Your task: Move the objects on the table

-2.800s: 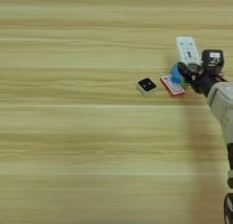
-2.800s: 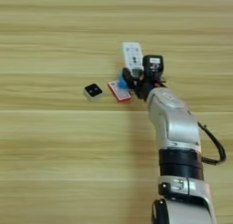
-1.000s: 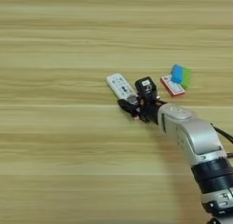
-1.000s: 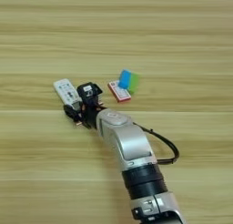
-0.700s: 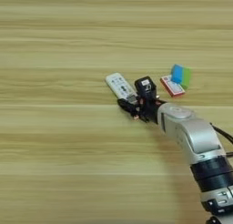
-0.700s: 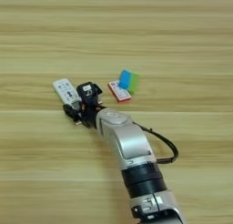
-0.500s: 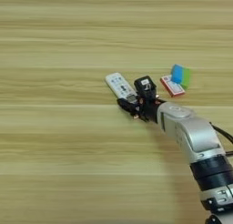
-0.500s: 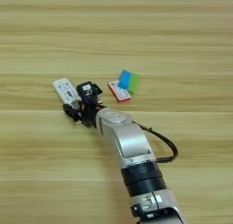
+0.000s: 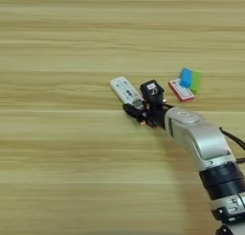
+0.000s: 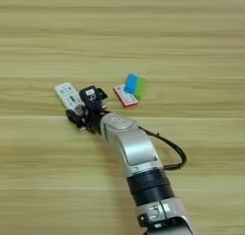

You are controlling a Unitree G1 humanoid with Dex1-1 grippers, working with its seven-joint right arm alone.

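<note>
The right gripper (image 9: 139, 111) lay low over the table (image 9: 57, 148) at the end of the silver forearm (image 9: 198, 141), its black fingers (image 9: 131, 111) at the near end of the long white button remote (image 9: 124, 90); whether they were spread or pinching it could not be told. The remote ran up and to the left from the gripper, flat on the wood. Well to the gripper's right sat the red-and-white flat box (image 9: 181, 90), with the blue bar (image 9: 185, 78) and green bar (image 9: 195, 81) side by side just beyond it.
</note>
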